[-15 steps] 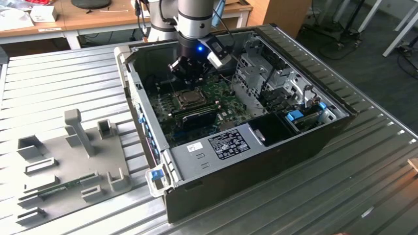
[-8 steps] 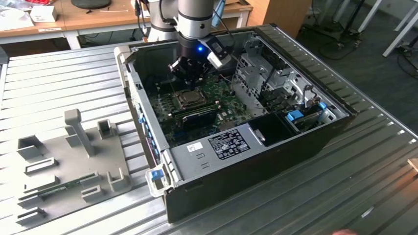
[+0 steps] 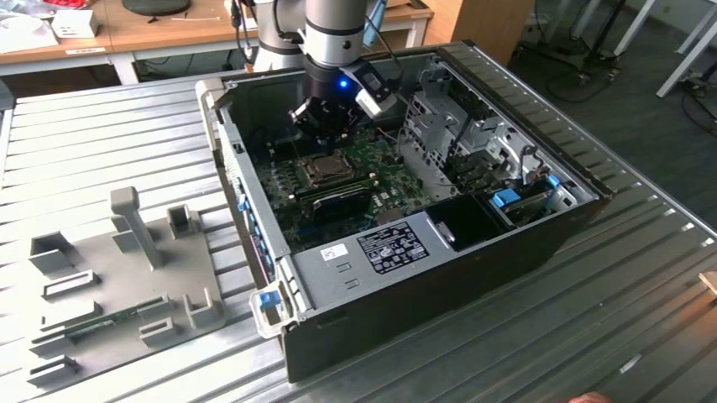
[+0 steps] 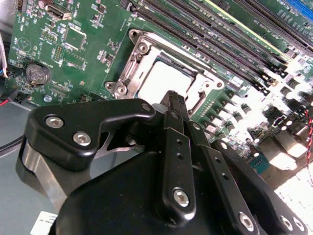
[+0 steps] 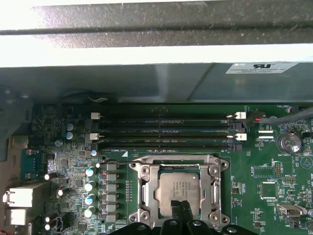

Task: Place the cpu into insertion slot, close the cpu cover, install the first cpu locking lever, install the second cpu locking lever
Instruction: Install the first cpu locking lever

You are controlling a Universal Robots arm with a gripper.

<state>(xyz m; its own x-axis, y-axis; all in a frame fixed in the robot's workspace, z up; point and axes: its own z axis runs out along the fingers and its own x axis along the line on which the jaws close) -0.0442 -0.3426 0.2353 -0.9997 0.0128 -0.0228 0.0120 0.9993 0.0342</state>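
End effector: the end effector (image 5: 180,208) has its fingers pressed together with nothing visibly between them, and hangs low over one edge of the socket.
Cpu: the cpu (image 5: 182,186) lies flat in the insertion slot (image 3: 325,170), pale face up.
Cpu cover: the cpu cover (image 5: 145,196) appears folded down, framing the chip.
Levers: I cannot tell whether they are latched.
Progress: placing looks done and the cover looks closed; the levers are judged outstanding.
Surroundings: green circuit board (image 5: 254,196), inside an open computer case (image 3: 448,277) on the ribbed surface (image 3: 112,126).

The gripper (image 4: 174,96), its black fingers pressed together, hangs over one edge of the silvery cpu cover (image 4: 128,68), which frames the pale cpu (image 4: 168,77). Long dark memory slots (image 4: 210,34) run beside it on the green circuit board (image 4: 93,29).
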